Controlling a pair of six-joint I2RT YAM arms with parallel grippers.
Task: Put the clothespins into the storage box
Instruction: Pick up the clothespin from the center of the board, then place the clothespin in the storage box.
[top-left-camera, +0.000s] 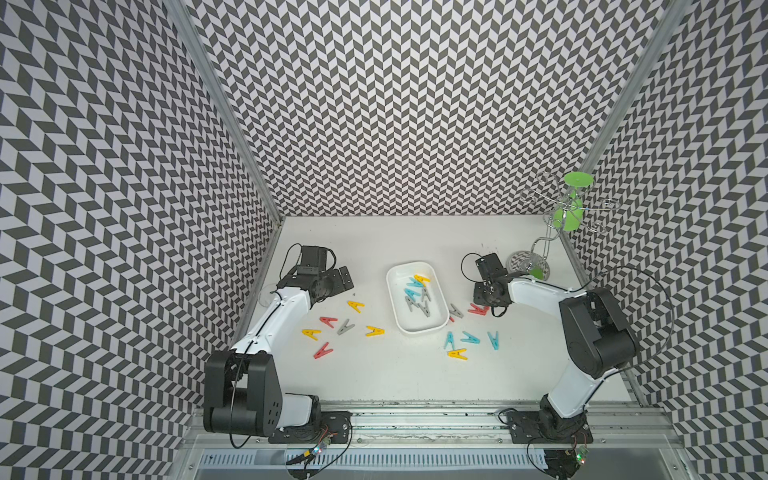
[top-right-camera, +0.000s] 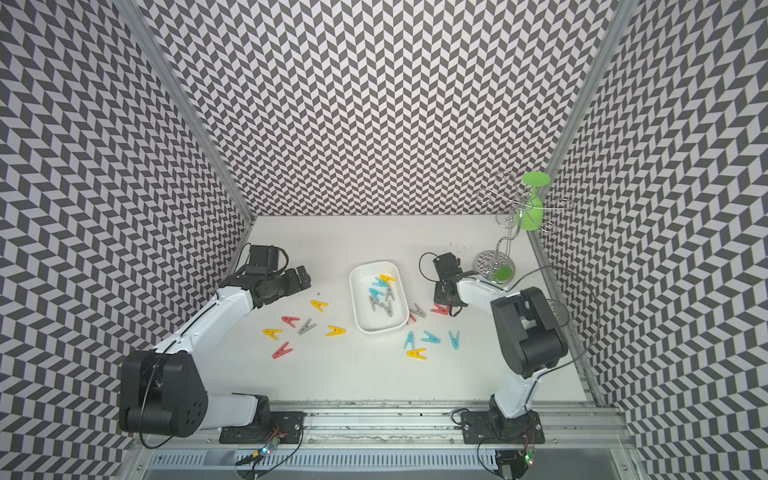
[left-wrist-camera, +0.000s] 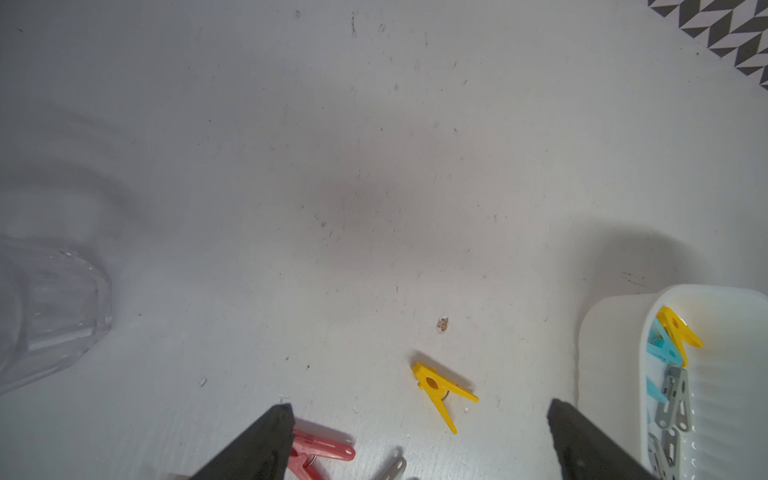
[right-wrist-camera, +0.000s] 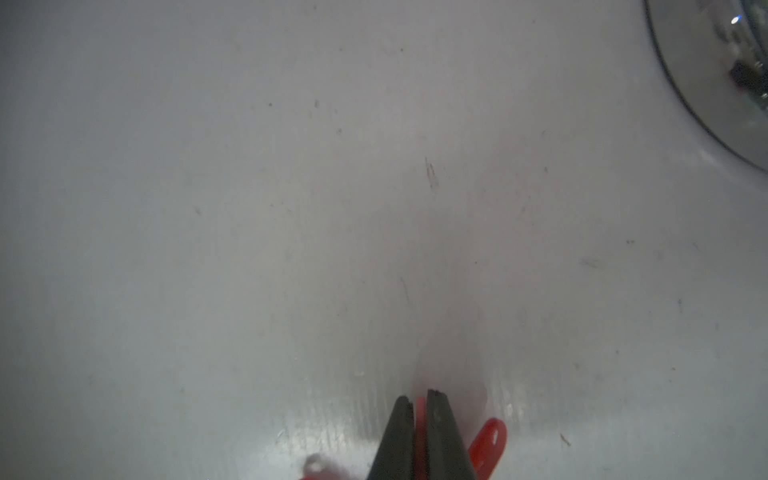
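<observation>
R tool (right-wrist-camera: 419, 399) clamped on red plastic A-shaped clothespin (right-wrist-camera: 488, 444); grey plastic clothespin (top-left-camera: 456, 311) lies btwn it & white shallow plastic tray (top-left-camera: 391, 291). L tool (left-wrist-camera: 418, 407) wide open, empty.

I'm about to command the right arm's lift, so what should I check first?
1. Right hand shut on the red clothespin: ok.
2. Grip secure enough to lift: cannot tell.
3. Grey clothespin apart from the red one: cannot tell.
4. Storage box has room inside: ok.
5. Left hand open, apart from the box: ok.
</observation>
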